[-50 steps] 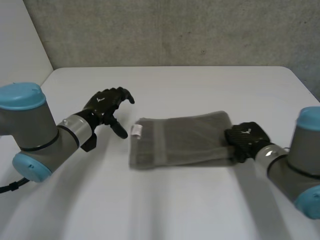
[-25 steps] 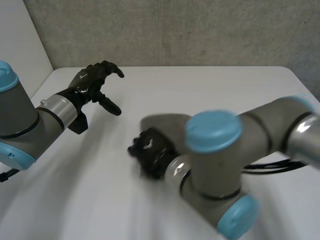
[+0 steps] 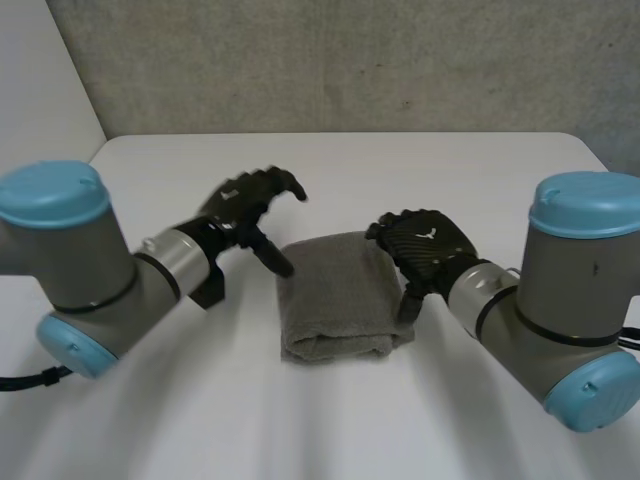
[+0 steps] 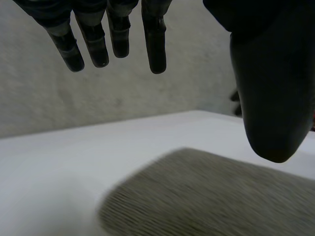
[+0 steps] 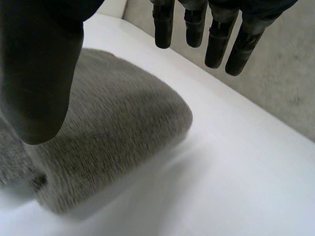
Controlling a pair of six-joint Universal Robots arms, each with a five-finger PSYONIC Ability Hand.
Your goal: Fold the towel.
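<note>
The grey towel (image 3: pixel 337 296) lies folded into a thick small square in the middle of the white table (image 3: pixel 420 180). My left hand (image 3: pixel 248 203) hovers open just off its left edge, thumb pointing down toward the cloth. In the left wrist view the towel (image 4: pixel 216 196) lies below that hand's thumb (image 4: pixel 270 93) and straight fingers (image 4: pixel 155 44), apart from them. My right hand (image 3: pixel 425 246) stands open at the towel's right edge, holding nothing. In the right wrist view the towel (image 5: pixel 108 132) lies under the thumb (image 5: pixel 37 73), with the fingers (image 5: pixel 216 37) spread above the table.
A grey wall (image 3: pixel 350 60) rises behind the table's far edge. Bare white tabletop surrounds the towel on all sides, with wide room in front and at the far side.
My right hand swept the towel's right end over to the left, folding it in half, then let go and opened. The left hand drew away and came back beside the towel.
</note>
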